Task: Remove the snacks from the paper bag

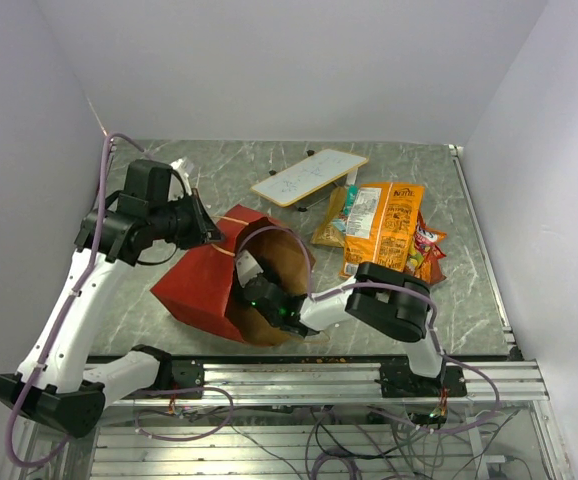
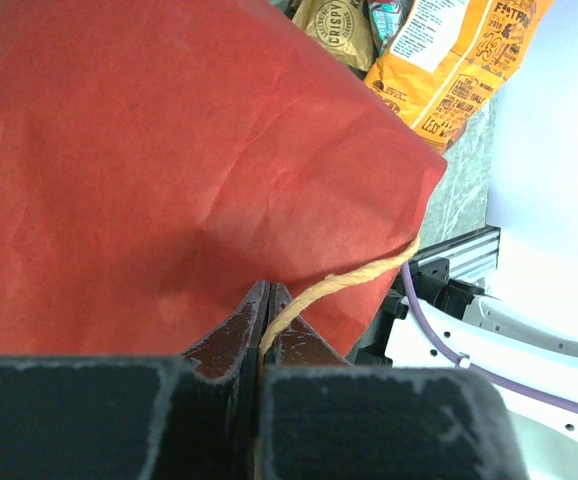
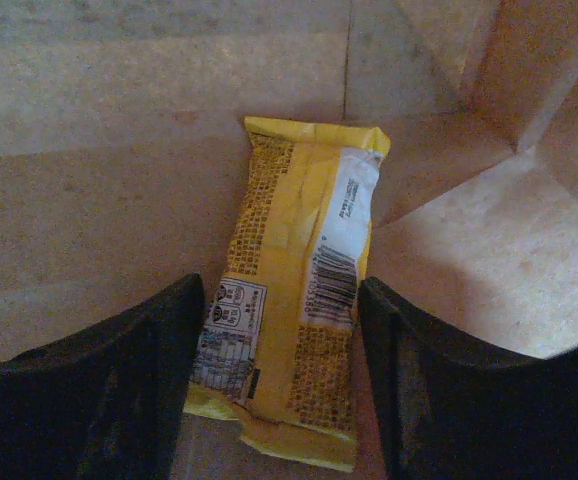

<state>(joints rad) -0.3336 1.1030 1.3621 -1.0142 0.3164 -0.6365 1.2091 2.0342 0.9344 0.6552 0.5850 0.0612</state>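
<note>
Board (image 1: 309, 177), chip bags (image 1: 389, 225) near paper bag (image 1: 194, 285); yellow packet (image 3: 289, 300) inside.

Grey marbled table (image 1: 474, 300) carries 1 red paper bag (image 1: 194, 285) lying on its side, 1 flat white board (image 1: 309, 176) behind it, snack packets (image 1: 387, 225) clustered right.

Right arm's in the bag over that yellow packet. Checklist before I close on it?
1. Left gripper shut on the large red paper bag at its yellow string handle: ok.
2. Bag mouth open around the right arm: ok.
3. Right gripper jaws open: ok.
4. Flat yellow foil packet lies between its fingers: ok.
5. Fingertips low enough to pinch the packet: cannot tell.
</note>
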